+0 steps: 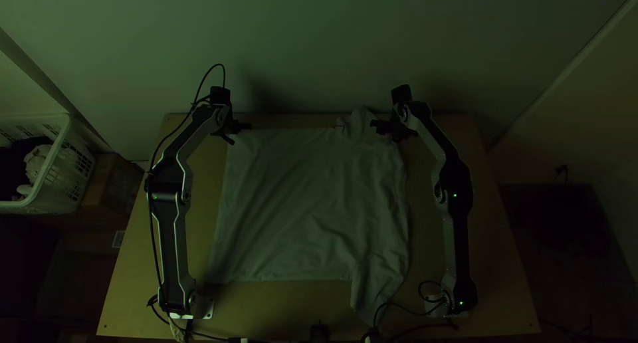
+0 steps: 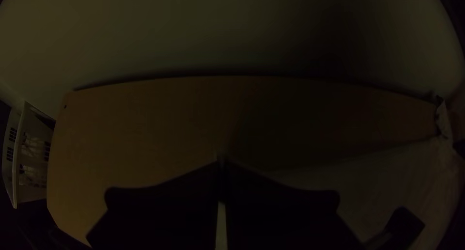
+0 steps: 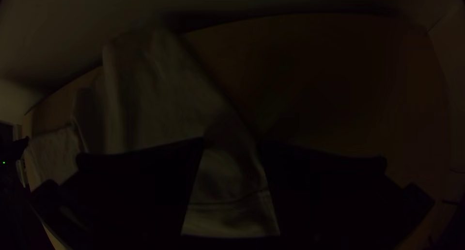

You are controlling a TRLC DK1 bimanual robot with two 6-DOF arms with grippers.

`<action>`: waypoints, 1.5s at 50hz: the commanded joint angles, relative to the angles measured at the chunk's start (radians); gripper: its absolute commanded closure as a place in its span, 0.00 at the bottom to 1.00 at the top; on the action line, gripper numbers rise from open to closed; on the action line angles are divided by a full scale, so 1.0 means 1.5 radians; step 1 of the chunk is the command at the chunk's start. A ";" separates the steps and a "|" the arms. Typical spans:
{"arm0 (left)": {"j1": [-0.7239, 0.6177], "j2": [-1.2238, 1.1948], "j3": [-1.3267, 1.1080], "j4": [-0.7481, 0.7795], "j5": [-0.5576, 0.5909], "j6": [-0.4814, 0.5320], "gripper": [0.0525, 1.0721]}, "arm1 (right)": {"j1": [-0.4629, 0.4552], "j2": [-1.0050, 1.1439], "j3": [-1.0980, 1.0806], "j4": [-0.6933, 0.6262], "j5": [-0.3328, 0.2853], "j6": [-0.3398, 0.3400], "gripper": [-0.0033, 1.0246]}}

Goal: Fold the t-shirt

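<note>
Saw the left gripper (image 2: 222, 164) at the far left corner with fingers narrow, but could not tell of any cloth pinched there; found the t-shirt (image 1: 312, 203) spread flat across the mid-table, and the right gripper (image 3: 231, 142) by the far sleeve (image 1: 359, 123) with fingers apart. Judged this the setting-up for a first fold, likely calling for a firm grip there, then a carry nearward.
</note>
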 commanded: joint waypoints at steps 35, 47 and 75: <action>0.041 -0.057 0.010 0.001 0.005 -0.021 0.98 | -0.066 -0.025 0.025 0.007 0.041 -0.005 0.97; 0.039 -0.048 0.032 0.006 0.007 -0.022 0.98 | -0.047 -0.028 0.055 0.044 0.055 -0.006 0.97; 0.041 -0.095 0.028 -0.069 0.064 -0.040 0.98 | -0.035 -0.116 0.008 0.009 0.055 -0.026 0.97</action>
